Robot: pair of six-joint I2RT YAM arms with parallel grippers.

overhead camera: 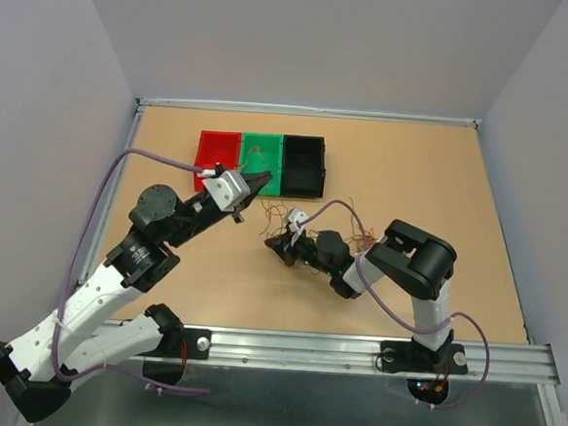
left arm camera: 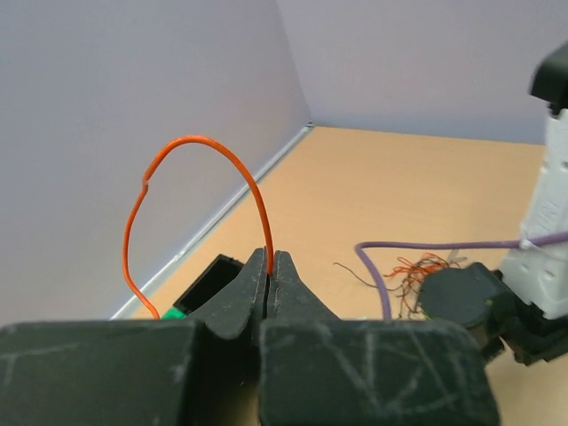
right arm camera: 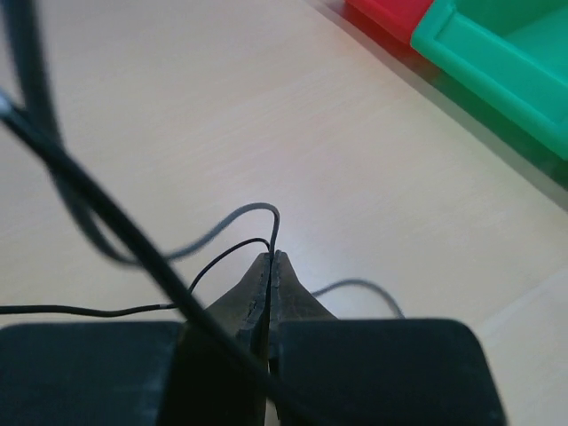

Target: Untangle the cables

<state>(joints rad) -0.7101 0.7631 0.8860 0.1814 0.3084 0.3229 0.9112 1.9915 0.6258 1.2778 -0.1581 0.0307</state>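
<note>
An orange wire [left arm camera: 222, 146] is clamped in the left fingers [left arm camera: 244, 302], a dark wire [right arm camera: 253, 208] in the right fingers [right arm camera: 244, 297]; the tangle [overhead camera: 279, 215] is seen mid-frame on the counter [overhead camera: 461, 186]. Judged light and springy, wires are best gripped near ends

The whole table [overhead camera: 433, 175] is taken in from above and behind the arm bases [overhead camera: 420, 357], the top view being aimed down and forward toward the far wall [overhead camera: 316, 40]. The left wrist view is taken from just behind the left gripper [left arm camera: 270, 259], low across the table toward a wall corner [left arm camera: 308, 124]. The cables [left arm camera: 415, 271] and the right arm [left arm camera: 546, 222], also seen from above, are caught at its right. The right wrist view is set very close behind the right gripper [right arm camera: 271, 259], tilted down at the table. The red bin [right arm camera: 386, 13] and green bin [right arm camera: 501, 62], shared with the top view, are cropped at its upper right.
</note>
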